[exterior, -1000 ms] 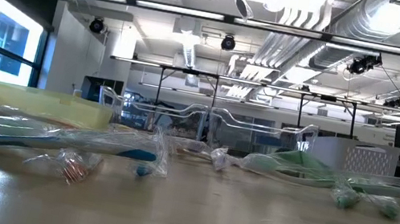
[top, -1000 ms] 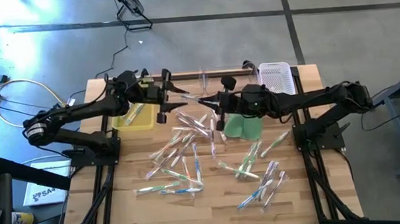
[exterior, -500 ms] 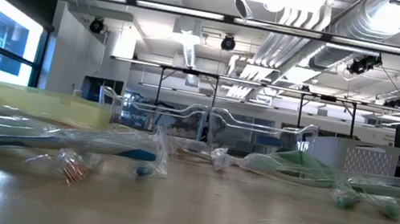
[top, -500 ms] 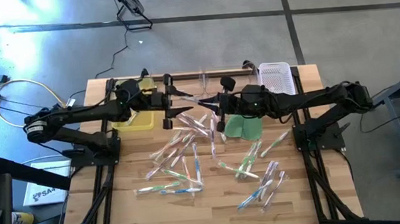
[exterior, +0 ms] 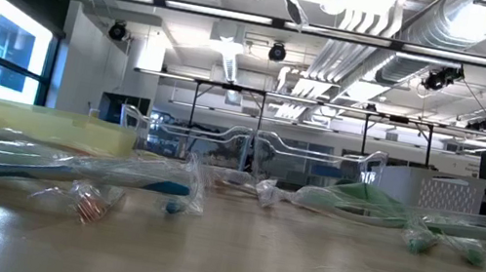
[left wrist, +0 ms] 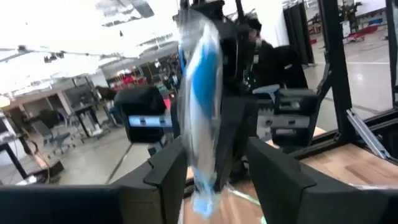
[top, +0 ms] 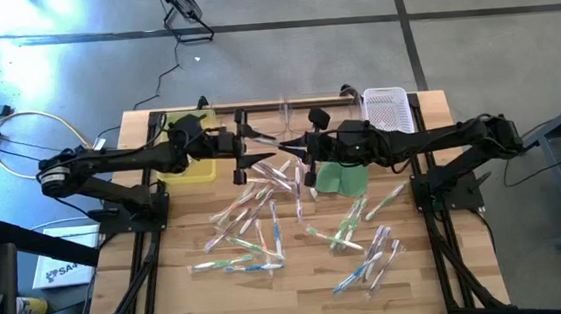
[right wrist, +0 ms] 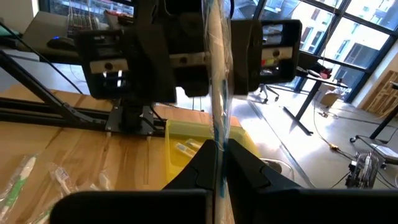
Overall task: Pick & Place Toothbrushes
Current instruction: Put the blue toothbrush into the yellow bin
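The left gripper [top: 256,146] has moved away from the yellow bin [top: 185,167], closer to the right gripper [top: 293,146]

Both arms are extended toward each other above the rear part of the counter. The left tool [top: 253,148] is positioned facing the right tool [top: 300,155], a short gap apart. The left tool's fingers [left wrist: 171,171] are spread apart. The right tool's fingers [right wrist: 205,162] are pressed together around a thin wrapped item.
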`<state>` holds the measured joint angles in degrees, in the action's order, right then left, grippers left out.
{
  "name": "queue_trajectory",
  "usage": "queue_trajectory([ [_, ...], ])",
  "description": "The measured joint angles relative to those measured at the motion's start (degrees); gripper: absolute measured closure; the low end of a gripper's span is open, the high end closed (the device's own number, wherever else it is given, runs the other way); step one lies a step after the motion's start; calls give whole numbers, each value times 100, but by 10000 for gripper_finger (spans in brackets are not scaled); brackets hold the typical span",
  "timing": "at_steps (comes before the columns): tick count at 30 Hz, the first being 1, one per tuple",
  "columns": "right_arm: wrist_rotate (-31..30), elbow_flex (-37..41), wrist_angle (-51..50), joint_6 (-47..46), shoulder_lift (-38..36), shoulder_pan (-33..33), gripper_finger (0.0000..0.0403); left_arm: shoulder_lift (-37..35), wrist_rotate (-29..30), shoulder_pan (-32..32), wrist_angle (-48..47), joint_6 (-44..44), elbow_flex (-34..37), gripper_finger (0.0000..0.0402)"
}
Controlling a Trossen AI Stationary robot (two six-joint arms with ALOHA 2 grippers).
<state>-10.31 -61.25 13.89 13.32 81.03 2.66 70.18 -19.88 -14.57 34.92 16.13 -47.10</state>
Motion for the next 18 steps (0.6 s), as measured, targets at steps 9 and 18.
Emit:
queue_trajectory([
  [9, 23, 0, -14, 9, 0, -4, 395, -6, 24, -4, 15, -16, 0, 368],
  [18, 100, 0, -37, -19, 0, -32, 350, -6, -8, -4, -31, 54, 0, 378],
])
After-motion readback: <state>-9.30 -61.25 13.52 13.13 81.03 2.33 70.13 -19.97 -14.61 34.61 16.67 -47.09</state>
